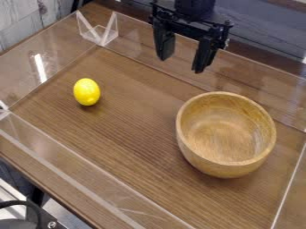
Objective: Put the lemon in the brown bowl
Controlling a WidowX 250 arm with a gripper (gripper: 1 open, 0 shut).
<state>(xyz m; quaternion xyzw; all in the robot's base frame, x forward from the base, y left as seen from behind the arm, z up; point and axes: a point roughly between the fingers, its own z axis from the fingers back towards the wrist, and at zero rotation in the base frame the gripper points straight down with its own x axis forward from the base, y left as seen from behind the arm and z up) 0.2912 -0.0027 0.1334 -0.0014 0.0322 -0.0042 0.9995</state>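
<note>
A small bright yellow lemon lies on the wooden tabletop at the left. The brown bowl, large, round and of light wood with visible grain, stands at the right and holds nothing. My black gripper hangs at the top centre, pointing down, above the table and behind both objects. Its fingers are spread apart with nothing between them. It is well away from the lemon and a little behind and left of the bowl.
Low clear plastic walls run around the tabletop, with a folded clear corner piece at the back left. Bare wood lies between the lemon and the bowl. The table's front edge drops off at the lower left.
</note>
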